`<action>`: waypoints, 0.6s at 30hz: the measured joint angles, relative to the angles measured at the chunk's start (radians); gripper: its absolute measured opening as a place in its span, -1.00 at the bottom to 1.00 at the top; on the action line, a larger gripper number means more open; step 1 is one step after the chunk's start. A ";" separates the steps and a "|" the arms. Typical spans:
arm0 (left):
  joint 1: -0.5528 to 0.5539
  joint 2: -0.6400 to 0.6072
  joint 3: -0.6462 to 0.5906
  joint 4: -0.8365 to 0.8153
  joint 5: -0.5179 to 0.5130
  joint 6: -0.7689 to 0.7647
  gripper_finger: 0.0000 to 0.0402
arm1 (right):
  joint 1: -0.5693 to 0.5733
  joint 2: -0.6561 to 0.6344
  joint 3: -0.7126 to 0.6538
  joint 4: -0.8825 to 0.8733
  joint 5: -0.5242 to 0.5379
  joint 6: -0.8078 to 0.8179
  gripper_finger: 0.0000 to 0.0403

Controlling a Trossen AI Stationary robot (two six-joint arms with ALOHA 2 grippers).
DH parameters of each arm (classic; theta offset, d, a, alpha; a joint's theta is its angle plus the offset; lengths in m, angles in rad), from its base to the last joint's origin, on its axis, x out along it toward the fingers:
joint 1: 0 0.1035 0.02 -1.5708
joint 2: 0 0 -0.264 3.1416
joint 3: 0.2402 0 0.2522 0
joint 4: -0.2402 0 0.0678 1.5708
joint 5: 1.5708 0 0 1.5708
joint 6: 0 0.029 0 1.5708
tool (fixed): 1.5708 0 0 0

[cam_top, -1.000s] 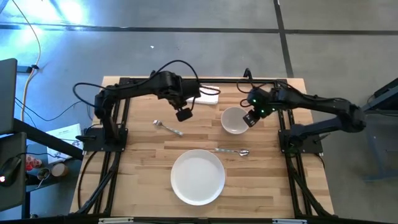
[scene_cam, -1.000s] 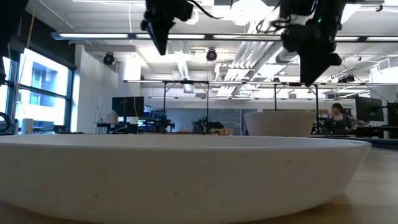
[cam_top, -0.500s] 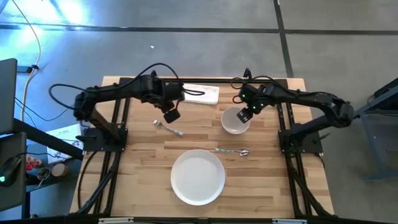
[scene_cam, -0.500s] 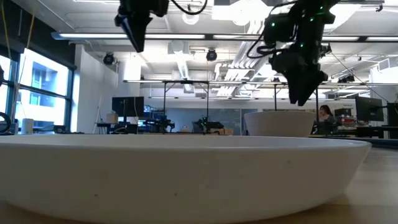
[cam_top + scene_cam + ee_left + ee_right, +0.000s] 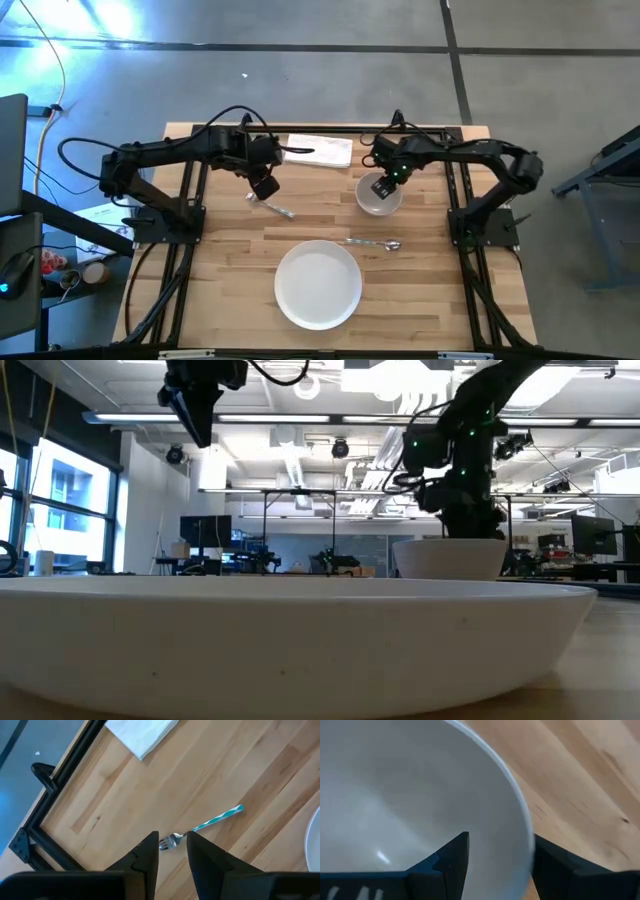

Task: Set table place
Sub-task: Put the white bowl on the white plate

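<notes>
The white plate rests on the wooden table near its front edge and fills the low view. The white bowl stands at the far right, with the spoon lying nearer. The fork lies at the far left, and also shows in the left wrist view. My left gripper hangs open high above the fork's head. My right gripper is open and low over the bowl, one finger inside and one outside its rim. My right gripper comes down from above over the bowl's far rim, one finger inside the bowl and one outside it. I cannot tell whether either finger touches the rim. The bowl stands on the table.
A white napkin lies at the table's far edge between the arms. The black rail frame edges the table. Bare wood lies left and right of the plate.
My left gripper has moved toward the table's left edge and now hangs over the fork, still high. My right gripper has moved toward the left and come down onto the bowl's rim. The dishes have not moved.
</notes>
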 joint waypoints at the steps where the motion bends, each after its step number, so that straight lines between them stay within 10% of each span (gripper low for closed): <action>1: 0.000 0.000 0.000 0.000 0.000 0.000 -0.54 | 0.000 0.015 0.000 0.008 -0.006 -0.003 -0.11; 11: 0.000 0.000 0.000 -0.002 0.011 0.003 -0.54 | 0.001 0.025 0.000 0.009 -0.058 0.019 -0.94; 18: 0.000 0.000 0.000 -0.002 0.010 0.010 -0.54 | 0.041 -0.089 0.110 -0.094 -0.062 0.084 -0.99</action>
